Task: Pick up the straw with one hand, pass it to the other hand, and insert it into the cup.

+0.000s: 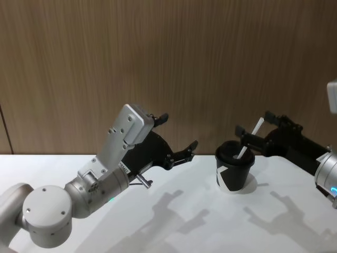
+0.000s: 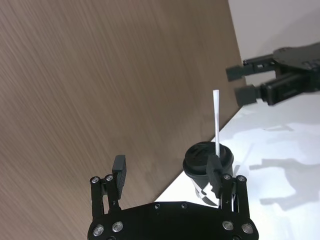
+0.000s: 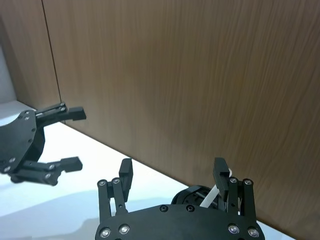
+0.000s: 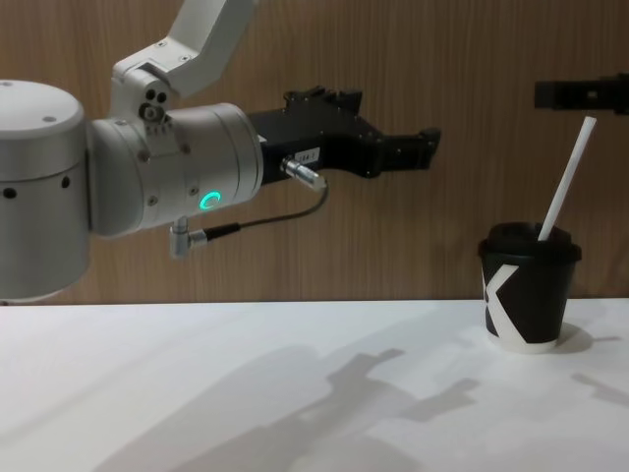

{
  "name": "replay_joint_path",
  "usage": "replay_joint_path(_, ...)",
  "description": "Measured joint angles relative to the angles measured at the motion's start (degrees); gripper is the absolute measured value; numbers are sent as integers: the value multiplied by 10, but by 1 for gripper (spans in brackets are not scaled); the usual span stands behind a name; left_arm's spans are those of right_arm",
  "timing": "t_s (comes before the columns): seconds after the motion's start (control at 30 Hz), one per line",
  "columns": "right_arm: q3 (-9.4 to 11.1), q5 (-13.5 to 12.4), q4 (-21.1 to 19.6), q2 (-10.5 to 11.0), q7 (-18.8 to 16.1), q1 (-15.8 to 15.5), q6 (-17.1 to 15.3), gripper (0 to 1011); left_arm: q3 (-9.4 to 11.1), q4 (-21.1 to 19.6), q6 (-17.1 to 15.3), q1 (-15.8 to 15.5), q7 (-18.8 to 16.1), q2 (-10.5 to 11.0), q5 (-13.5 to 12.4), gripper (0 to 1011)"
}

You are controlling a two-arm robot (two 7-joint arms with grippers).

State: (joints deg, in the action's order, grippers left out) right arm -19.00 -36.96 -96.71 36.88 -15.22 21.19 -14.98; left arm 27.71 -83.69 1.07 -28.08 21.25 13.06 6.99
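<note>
The black cup point(image 1: 235, 172) with a white angular mark stands on the white table, right of centre. The white straw point(image 1: 249, 140) sticks up through its domed lid, leaning right, as the chest view shows for the straw point(image 4: 565, 182) and cup point(image 4: 526, 293). My right gripper point(image 1: 254, 122) hovers open just above the cup, with the straw's top just beyond its fingertips and close to one finger point(image 3: 220, 172). My left gripper point(image 1: 179, 130), on the silver wrist, hangs open and empty to the cup's left, above the table. The left wrist view looks at the cup point(image 2: 200, 161) and straw point(image 2: 216, 120).
A wood-panelled wall point(image 1: 200, 63) runs close behind the cup. The white table point(image 1: 174, 211) stretches toward me, carrying only the arms' shadows. The left arm's large silver elbow point(image 1: 45, 216) sits at the near left.
</note>
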Motion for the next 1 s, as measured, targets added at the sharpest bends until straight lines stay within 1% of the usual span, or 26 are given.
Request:
replay_joint_path(0.5, -1, 16, -5, -2, -6, -18, 12, 1001, -5, 24, 13, -22, -3, -19, -12, 1003)
replay_joint_path(1.0, -2, 23, -5, -4, -8, -23, 18, 1001, -6, 33, 18, -30, -2, -26, -16, 1003)
